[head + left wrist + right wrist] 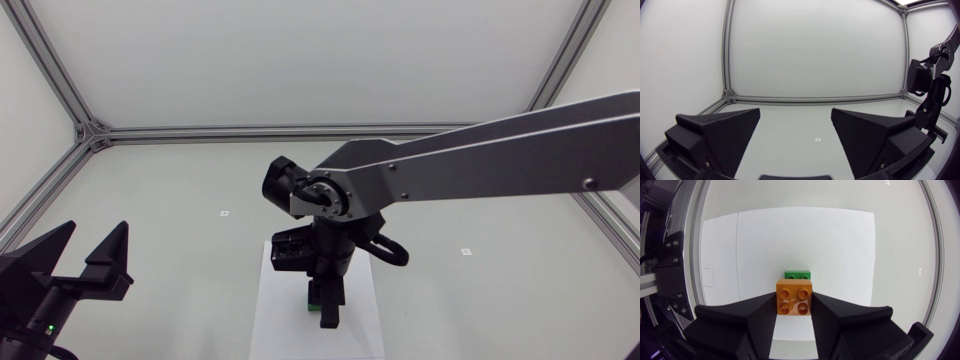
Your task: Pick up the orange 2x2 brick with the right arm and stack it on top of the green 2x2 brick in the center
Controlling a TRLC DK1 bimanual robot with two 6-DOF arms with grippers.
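Right, we start big with the table [180, 200], a pale surface framed by metal rails. Stretched across it is our right arm [480, 160]. In the head view it comes in from the right edge as one long grey link and runs to a black joint over the middle, where the wrist turns straight down. Below that wrist the right gripper [326, 318] points at the table, over the white sheet [275, 320] lying at the centre.

Over on the other side, our left arm [40, 300] sits low at the near left corner. The left gripper [94, 235] is released, its two wedge fingers spread wide apart. The left wrist view shows the same gap, looking across the table toward the right arm.

Now the small stuff, from the right wrist view. The right gripper is clenched on the orange 2x2 brick [794, 297], with a finger pressed to each flank and four round studs facing the camera. Just ahead of it, partly hidden behind its far edge, is the green 2x2 brick [798, 274] on the white sheet, and only a narrow strip of it shows. In the head view a sliver of green peeks out beside the fingers. It looks very close, but we cannot tell from these angles whether orange touches green.
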